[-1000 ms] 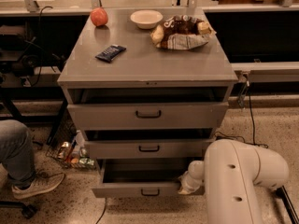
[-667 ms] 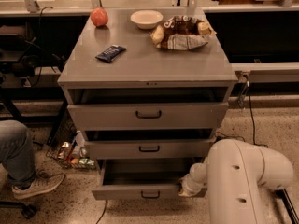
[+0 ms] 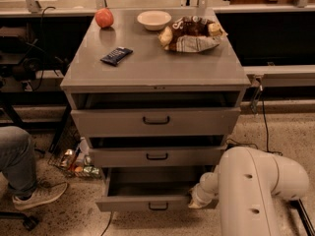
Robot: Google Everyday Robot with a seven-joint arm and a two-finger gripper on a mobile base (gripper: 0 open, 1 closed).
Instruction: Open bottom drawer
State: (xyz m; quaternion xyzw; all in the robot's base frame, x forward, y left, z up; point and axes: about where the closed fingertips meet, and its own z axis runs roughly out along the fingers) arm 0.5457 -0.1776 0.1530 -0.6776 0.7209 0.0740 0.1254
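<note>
The gray cabinet has three drawers. The bottom drawer (image 3: 147, 202) has the slimmest front and a small black loop handle (image 3: 158, 207). It stands pulled out farthest, with its dark inside showing. My white arm (image 3: 256, 191) reaches in from the lower right. My gripper (image 3: 197, 200) is at the right end of the bottom drawer's front, mostly hidden behind the wrist.
The top drawer (image 3: 155, 120) and middle drawer (image 3: 156, 156) stand slightly out. On the cabinet top (image 3: 197, 68) lie an apple (image 3: 104, 17), a bowl (image 3: 154, 19), a chip bag (image 3: 191, 33) and a dark snack bar (image 3: 116, 55). A person's leg and shoe (image 3: 29, 193) are at the left.
My arm has shifted a little to the right and down at the drawer's right end. The bottom drawer is a little farther out than before.
</note>
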